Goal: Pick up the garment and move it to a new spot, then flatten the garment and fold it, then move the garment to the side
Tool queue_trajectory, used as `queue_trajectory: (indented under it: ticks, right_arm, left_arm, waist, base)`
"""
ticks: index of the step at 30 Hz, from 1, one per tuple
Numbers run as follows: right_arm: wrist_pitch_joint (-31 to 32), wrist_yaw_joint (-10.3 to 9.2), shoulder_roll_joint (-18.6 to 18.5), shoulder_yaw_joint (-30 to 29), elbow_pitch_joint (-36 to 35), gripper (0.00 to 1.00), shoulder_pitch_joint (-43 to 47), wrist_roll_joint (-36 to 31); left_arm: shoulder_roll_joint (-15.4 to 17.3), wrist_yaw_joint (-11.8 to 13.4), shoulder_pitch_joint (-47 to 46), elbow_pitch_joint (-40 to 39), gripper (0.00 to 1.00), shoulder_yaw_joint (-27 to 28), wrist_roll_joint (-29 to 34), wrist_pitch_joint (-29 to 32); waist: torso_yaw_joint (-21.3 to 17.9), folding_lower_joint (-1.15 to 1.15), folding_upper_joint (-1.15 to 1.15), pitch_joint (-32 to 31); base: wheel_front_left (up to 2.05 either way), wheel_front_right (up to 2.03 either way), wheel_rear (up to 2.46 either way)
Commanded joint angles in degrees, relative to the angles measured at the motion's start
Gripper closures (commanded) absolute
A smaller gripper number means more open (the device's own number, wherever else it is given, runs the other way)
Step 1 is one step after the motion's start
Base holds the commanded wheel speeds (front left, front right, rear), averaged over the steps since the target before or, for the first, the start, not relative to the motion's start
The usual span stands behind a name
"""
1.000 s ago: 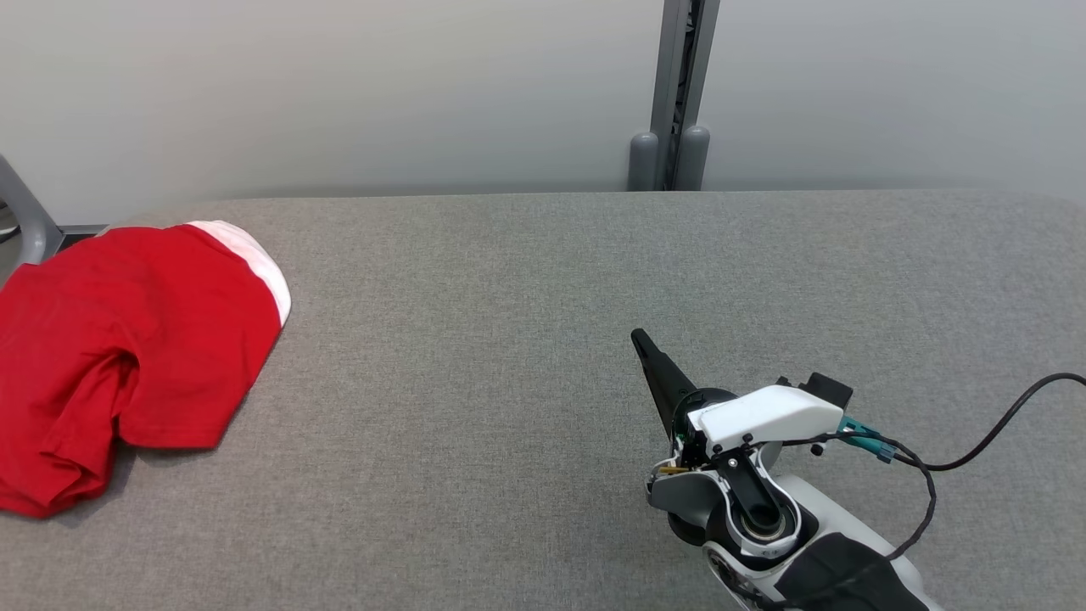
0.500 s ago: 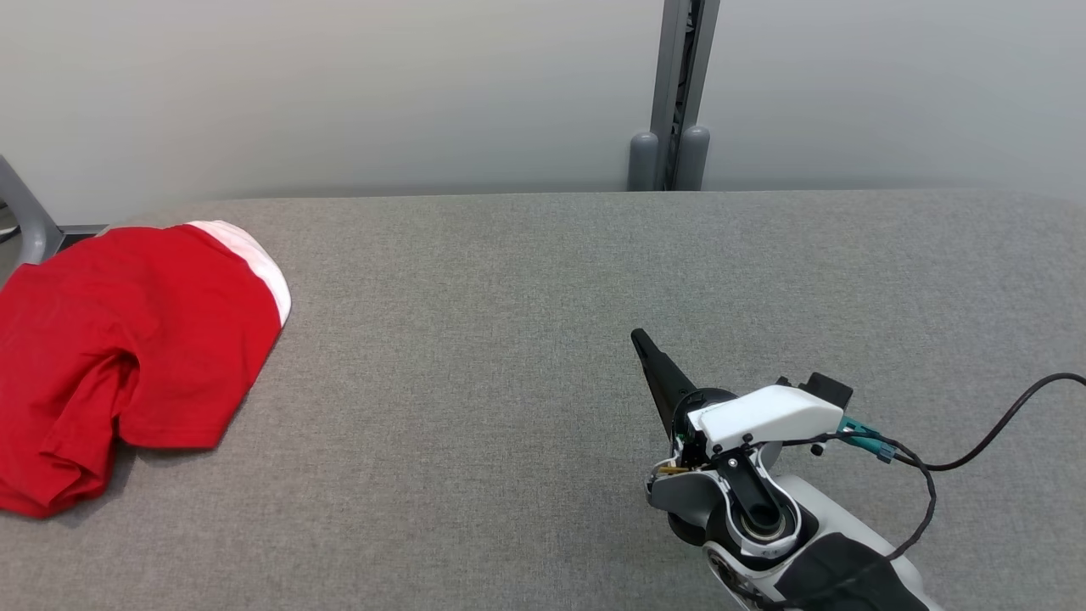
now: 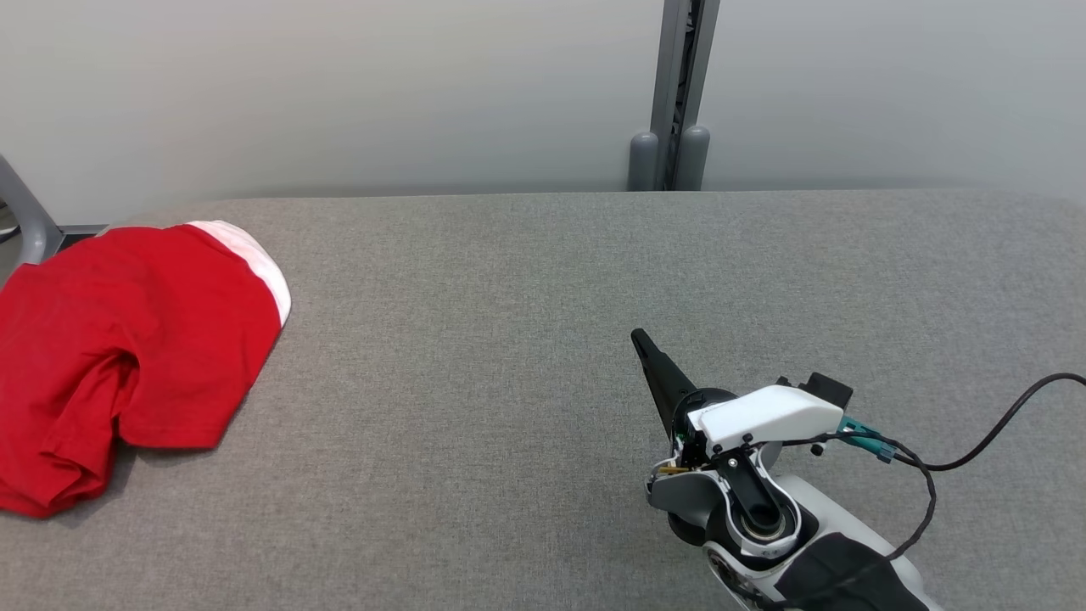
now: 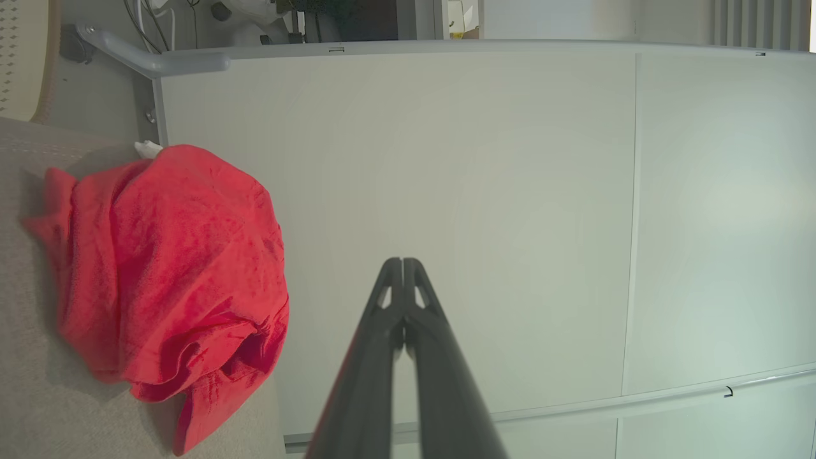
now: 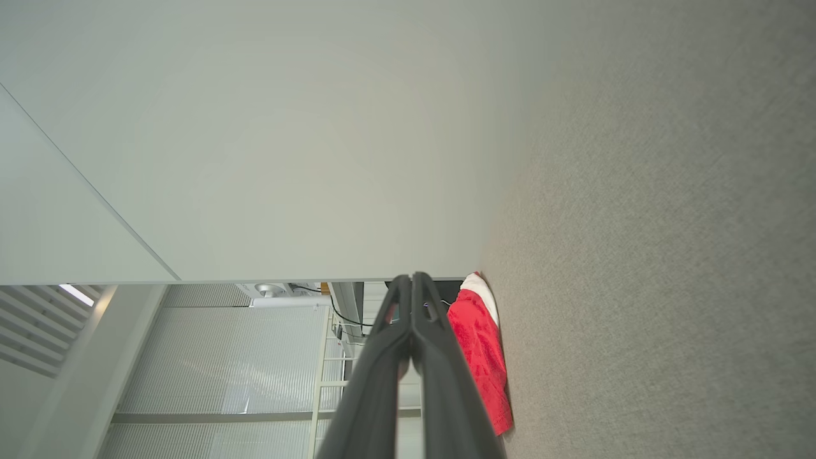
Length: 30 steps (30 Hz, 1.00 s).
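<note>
Head view: over the grey table's (image 3: 509, 280) near side, the right gripper (image 3: 638, 339) hangs pinched closed and empty. The crumpled red T-shirt (image 3: 127, 356) lies well apart at the table's left end. The left gripper (image 4: 403, 262) is closed too.

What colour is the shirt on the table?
Red, with a white band at one edge; the garment shows best in the head view.

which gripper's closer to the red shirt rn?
Left. The left gripper points past the shirt, close beside it; the right gripper is far across the table, shirt small in its view.
</note>
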Motion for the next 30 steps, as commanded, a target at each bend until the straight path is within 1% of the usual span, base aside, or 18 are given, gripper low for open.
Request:
queue_trajectory:
  ticks: [1, 30]
  right_arm:
    - [-0.2, 0.07, -0.6, 0.1, 0.0, 1.00, -0.5, 0.4]
    - [-0.2, 0.07, -0.6, 0.1, 0.0, 1.00, -0.5, 0.4]
  left_arm:
    - [0.3, -0.2, -0.7, -0.1, 1.00, 0.1, -0.2, 0.2]
    - [0.3, -0.2, -0.7, -0.1, 1.00, 0.1, -0.2, 0.2]
  waist:
    - [0.0, 0.00, 0.00, 0.0]
    - [0.0, 0.00, 0.00, 0.0]
  base:
    - [0.00, 0.00, 0.00]
    - [0.00, 0.00, 0.00]
